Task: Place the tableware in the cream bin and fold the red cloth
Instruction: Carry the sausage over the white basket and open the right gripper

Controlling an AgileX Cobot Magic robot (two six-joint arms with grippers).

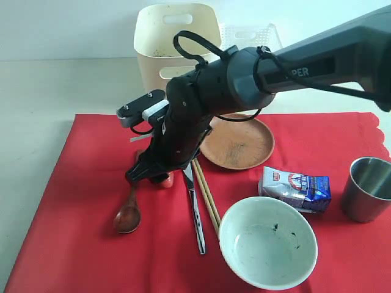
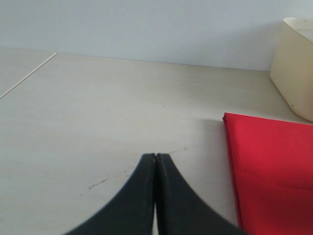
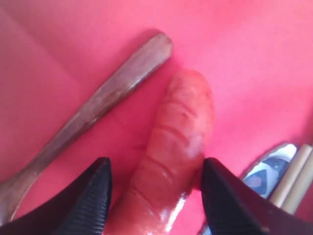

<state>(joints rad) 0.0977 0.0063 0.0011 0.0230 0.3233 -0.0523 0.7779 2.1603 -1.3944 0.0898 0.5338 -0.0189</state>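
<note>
Bright red cloth (image 1: pixel 73 183), cream bin (image 1: pixel 153 61), brown plate (image 1: pixel 241 146) and spoon (image 1: pixel 127 218), whitish bowl (image 1: pixel 269 250), blue-white carton (image 1: pixel 296 189), silvery cup (image 1: pixel 368 190).

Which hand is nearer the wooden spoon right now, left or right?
Right. The right hand is open astride the red sausage lying beside the wooden spoon. The left hand is shut over bare table, off the edge of the red cloth.

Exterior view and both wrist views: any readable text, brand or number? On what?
"PER": on the grey link of the right arm; any letters before it cannot be made out.
Blue and white print on the milk carton: too blurred to read.
Wrist views: no text.
</note>
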